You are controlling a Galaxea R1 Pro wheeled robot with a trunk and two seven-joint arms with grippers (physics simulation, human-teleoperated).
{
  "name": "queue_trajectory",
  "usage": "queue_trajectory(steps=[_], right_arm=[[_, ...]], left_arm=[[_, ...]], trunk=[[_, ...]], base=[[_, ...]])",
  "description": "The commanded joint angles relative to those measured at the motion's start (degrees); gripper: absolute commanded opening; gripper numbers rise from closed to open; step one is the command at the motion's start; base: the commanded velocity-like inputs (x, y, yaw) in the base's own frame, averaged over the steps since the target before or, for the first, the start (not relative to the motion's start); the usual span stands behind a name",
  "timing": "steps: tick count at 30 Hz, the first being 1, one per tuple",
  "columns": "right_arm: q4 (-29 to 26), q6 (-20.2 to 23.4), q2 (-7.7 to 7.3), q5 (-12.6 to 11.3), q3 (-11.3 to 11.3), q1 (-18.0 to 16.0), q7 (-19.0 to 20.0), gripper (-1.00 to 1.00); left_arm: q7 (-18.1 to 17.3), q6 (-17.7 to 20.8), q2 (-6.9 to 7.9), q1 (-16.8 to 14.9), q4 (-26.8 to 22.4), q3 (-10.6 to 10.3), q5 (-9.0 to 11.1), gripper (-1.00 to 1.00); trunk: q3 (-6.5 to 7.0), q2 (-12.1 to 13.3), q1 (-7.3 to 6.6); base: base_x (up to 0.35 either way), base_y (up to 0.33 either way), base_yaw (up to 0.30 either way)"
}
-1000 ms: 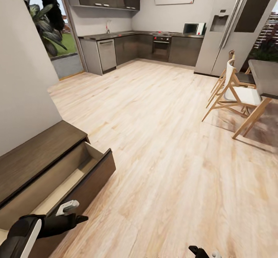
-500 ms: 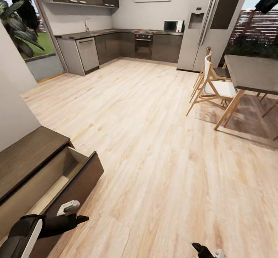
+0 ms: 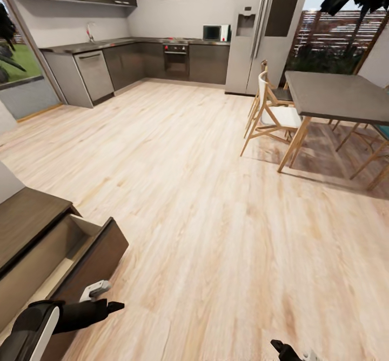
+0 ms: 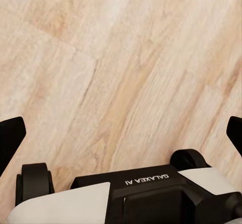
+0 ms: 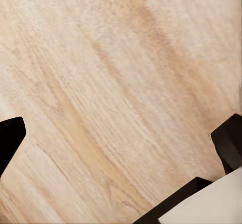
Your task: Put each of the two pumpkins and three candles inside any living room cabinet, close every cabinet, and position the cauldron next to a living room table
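Observation:
The long low dark-brown cabinet (image 3: pixel 29 218) stands against the wall at the lower left of the head view. Its top drawer (image 3: pixel 94 255) is pulled out, and the pale inside looks empty where I can see it. My left gripper (image 3: pixel 111 308) hangs just in front of that drawer front, beside it. In the left wrist view the left gripper (image 4: pixel 122 133) is open over bare wood floor, with nothing between its fingers. My right gripper (image 3: pixel 284 349) peeks in at the bottom edge; the right wrist view shows the right gripper (image 5: pixel 121 136) open over floor too.
Pale wood floor (image 3: pixel 205 188) stretches ahead. A grey dining table (image 3: pixel 335 93) with wooden chairs (image 3: pixel 273 115) stands at the right. Behind them is a tall fridge (image 3: pixel 254 31), and dark kitchen units (image 3: pixel 108 61) run along the far wall.
The camera has swung to the right: cabinet and kitchen slid toward the left of the picture and more of the dining table came into view. Both arms keep the same pose.

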Motion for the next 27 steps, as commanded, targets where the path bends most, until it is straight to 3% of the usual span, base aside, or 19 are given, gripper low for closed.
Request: queue_trajectory(steps=[1,22,27], right_arm=[[-0.07,0.01,-0.07,-0.44,0.26,-0.03,-0.32,1.00],[3.11,-0.08,-0.10,-0.52,-0.31,-0.04,-0.32,1.00],[3.72,-6.74,-0.19,-0.43,-0.13,-0.03,-0.29,1.00]], left_arm=[[0.18,0.48,0.00,-0.01,-0.03,0.08,0.51,1.00],[0.48,0.39,-0.03,-0.01,-0.03,0.08,0.51,1.00],[1.63,-1.67,-0.09,-0.01,0.04,0.03,-0.32,1.00]], trunk=[[-0.09,-0.02,-0.01],[-0.90,-0.02,-0.01],[-1.08,-0.02,-0.01]], base=[[0.000,0.000,-0.255],[0.000,0.000,-0.256],[0.000,0.000,-0.256]])
